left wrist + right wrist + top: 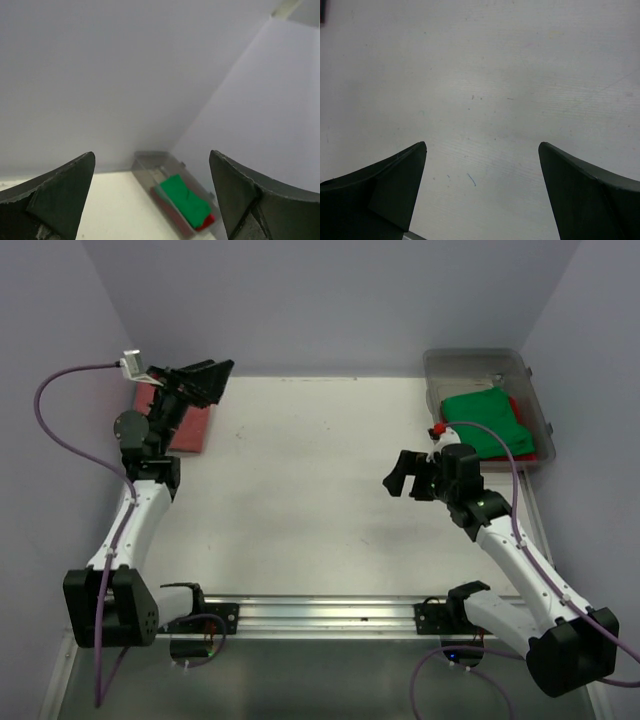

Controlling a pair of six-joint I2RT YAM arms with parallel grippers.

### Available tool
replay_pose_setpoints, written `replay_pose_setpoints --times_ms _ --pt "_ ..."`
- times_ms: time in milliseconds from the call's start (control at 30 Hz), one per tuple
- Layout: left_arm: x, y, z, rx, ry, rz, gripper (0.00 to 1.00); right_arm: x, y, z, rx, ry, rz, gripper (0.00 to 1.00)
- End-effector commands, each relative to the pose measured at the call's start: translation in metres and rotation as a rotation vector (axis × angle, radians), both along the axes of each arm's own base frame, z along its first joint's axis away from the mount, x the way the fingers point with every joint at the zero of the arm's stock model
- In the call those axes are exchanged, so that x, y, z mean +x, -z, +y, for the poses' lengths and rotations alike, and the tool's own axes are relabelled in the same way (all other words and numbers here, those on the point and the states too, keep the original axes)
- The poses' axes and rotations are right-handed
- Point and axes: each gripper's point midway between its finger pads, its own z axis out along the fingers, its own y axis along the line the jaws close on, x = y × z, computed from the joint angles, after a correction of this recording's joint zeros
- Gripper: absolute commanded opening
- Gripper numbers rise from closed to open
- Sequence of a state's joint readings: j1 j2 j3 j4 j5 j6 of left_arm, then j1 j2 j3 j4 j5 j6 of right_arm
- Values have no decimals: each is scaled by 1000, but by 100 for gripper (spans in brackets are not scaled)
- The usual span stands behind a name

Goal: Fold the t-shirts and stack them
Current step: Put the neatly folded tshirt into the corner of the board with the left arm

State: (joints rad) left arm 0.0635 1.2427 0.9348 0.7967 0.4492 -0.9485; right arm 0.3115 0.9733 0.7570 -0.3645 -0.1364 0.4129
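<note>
Evidently the folded salmon-red t-shirt (192, 430) begins the stack. The left gripper (200, 380) near it stands wide open and empty. The right gripper (405, 475) is also wide open, holding nothing.

Green t-shirt (485, 420) soft cloth; bin (475, 353) clear plastic; table (320, 490) matt.

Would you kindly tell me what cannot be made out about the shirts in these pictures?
Salmon-red shirt, top view: the left arm covers its left part; its fold cannot be judged.
Red shirt in the bin, top and left wrist views: the green shirt hides most; anything beneath is unseen.
Right wrist view: bare table only, no shirts.
</note>
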Motion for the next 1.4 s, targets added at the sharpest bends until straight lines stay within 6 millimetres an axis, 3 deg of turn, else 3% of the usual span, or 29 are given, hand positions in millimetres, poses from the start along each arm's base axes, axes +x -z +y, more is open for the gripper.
replay_pose_setpoints --times_ms 0,67,200,367,500,567,600,633,667,700,767,800,833,933,1067,1167,1233,1267,1300,1367 --pt "-28 55 -45 162 133 106 100 17 -45 -8 7 73 -131 99" --pt "-54 46 -58 220 171 52 100 14 -47 -5 9 54 -107 99" --pt "-86 43 -70 285 242 35 100 14 -59 -4 6 40 -115 99" --pt "-130 34 -98 306 456 2 100 17 -73 -24 -4 176 -138 99" --pt "-145 27 -103 218 508 53 100 14 -92 -34 79 312 -124 99" --pt "-157 23 -108 169 561 66 100 11 -100 -19 108 217 -133 99" --pt "-166 17 -110 164 598 5 100 8 -117 -4 143 130 -145 99" --pt "-171 21 -115 129 680 65 100 9 -109 4 105 63 -100 99" --pt "-173 22 -118 133 721 72 100 10 -124 10 103 10 -116 99" --pt "-194 13 -123 169 831 10 100 7 -124 19 106 -52 -92 99" --pt "-197 16 -127 169 915 -19 100 9 -115 22 89 -77 -66 99" --pt "-215 10 -127 174 961 -115 100 9 -115 21 91 -74 -83 99" --pt "-215 12 -128 163 974 -136 100 11 -130 21 111 -73 -161 99" --pt "-223 16 -127 140 986 -176 100 3 -139 13 124 -44 -246 99" --pt "-205 26 -127 104 884 -115 100 4 -138 3 117 6 -287 99" --pt "-192 26 -129 198 779 -143 100 7 -136 7 107 -12 -261 99" --pt "-162 35 -132 287 660 -62 100 9 -118 -1 46 26 -167 99" --pt "-147 41 -132 323 593 -12 100 16 -119 -9 12 72 -148 99" --pt "-117 51 -121 397 432 109 100 25 -99 -29 -90 172 -90 99" --pt "-95 82 -113 478 311 318 100 35 -91 -58 -213 308 -53 99"
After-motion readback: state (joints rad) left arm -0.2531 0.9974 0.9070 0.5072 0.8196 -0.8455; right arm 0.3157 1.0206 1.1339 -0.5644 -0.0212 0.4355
